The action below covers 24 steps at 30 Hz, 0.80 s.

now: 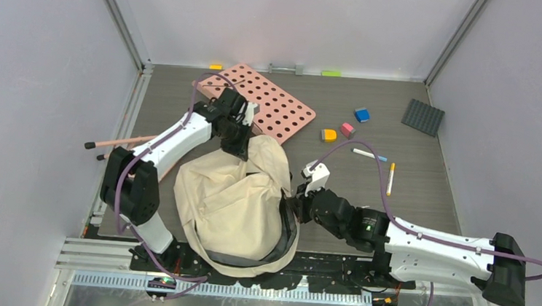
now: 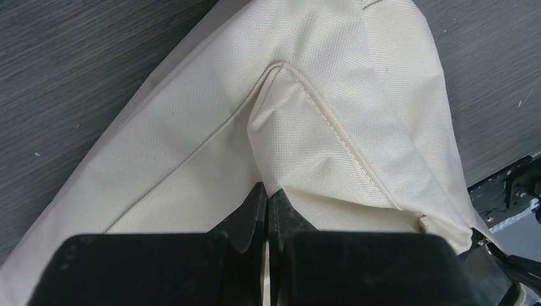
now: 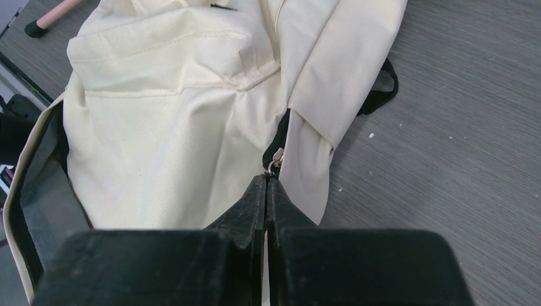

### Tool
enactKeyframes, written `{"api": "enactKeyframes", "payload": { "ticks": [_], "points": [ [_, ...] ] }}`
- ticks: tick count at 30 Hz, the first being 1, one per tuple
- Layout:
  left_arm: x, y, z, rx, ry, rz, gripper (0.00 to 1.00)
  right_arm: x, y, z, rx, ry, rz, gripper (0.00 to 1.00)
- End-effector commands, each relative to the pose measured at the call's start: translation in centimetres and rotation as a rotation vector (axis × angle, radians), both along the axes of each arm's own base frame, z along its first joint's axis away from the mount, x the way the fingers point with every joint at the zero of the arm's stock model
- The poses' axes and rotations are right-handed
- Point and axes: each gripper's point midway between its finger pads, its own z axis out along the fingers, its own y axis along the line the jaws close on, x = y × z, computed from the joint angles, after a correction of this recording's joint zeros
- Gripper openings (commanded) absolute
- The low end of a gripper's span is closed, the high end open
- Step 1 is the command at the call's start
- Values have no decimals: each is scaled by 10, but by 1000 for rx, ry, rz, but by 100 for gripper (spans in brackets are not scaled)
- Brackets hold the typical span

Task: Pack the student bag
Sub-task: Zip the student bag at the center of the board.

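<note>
**Both pincers closed on the bag**

The bag [image 1: 231,205] lies slumped on the counter [image 1: 411,193] at its near edge, between the two arms. Its cream fabric is crumpled, and the grey lining and black trim show along the near and right sides.

The left pincer [image 2: 266,197] is at the bag's far end. Its jaws are pressed together on a fold of cream fabric, which rises in a peak to the tips. The right pincer [image 3: 266,188] is at the bag's right side with its jaws likewise shut. The metal zip pull [image 3: 275,159] runs down into its tips, at the end of a short open stretch of black zip.

A pink board [image 1: 272,105] full of round holes lies just beyond the bag, beside the left wrist. To the right of it sit an orange block [image 1: 329,135], a pink block [image 1: 347,129] and a blue block [image 1: 362,115], near one another. Two pens [image 1: 369,155] lie nearer, right of the bag. A dark grey studded pad [image 1: 423,117] sits at the far right, well apart. A pink stick [image 1: 119,141] pokes over the counter's left edge
</note>
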Motion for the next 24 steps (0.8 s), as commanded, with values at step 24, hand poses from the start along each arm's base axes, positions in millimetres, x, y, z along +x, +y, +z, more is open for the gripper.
{"api": "enactKeyframes", "payload": {
  "ticks": [24],
  "points": [
    [52,78,20,99,-172,273,0,-55,-1,34,-41,2,39,1]
  ]
}}
